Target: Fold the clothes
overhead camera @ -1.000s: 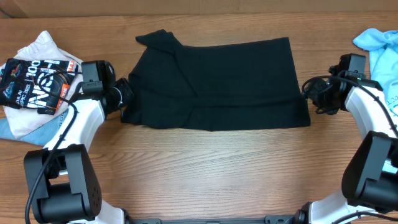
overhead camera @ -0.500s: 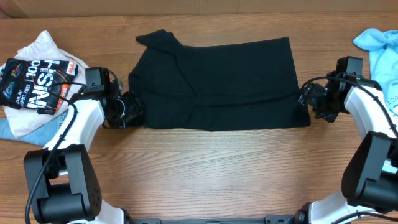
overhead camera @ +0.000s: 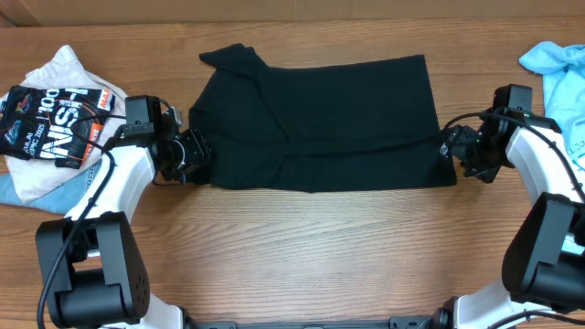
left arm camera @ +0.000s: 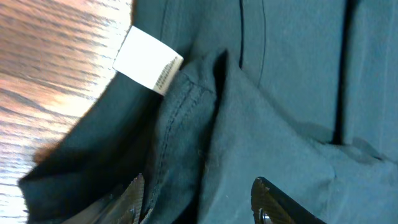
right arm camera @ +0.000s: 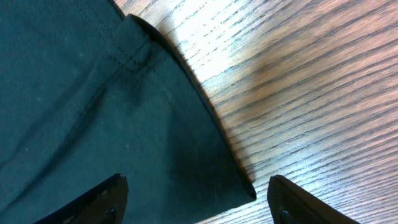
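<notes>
Two claws, both spread wide and gripping nothing, flank the black shirt (overhead camera: pixel 320 123), which lies flat in the middle of the wooden table (overhead camera: pixel 302 247). It looks light, limp and unslippery (any single pinch would let it sag), so paired corner holds seem best. The left gripper (left arm camera: pixel 199 208) straddles the edge below the white label (left arm camera: pixel 148 60), and the right gripper (right arm camera: pixel 199 205) straddles the hem corner. Since a second ago both have opened wider; the shirt hasn't shifted.
</notes>
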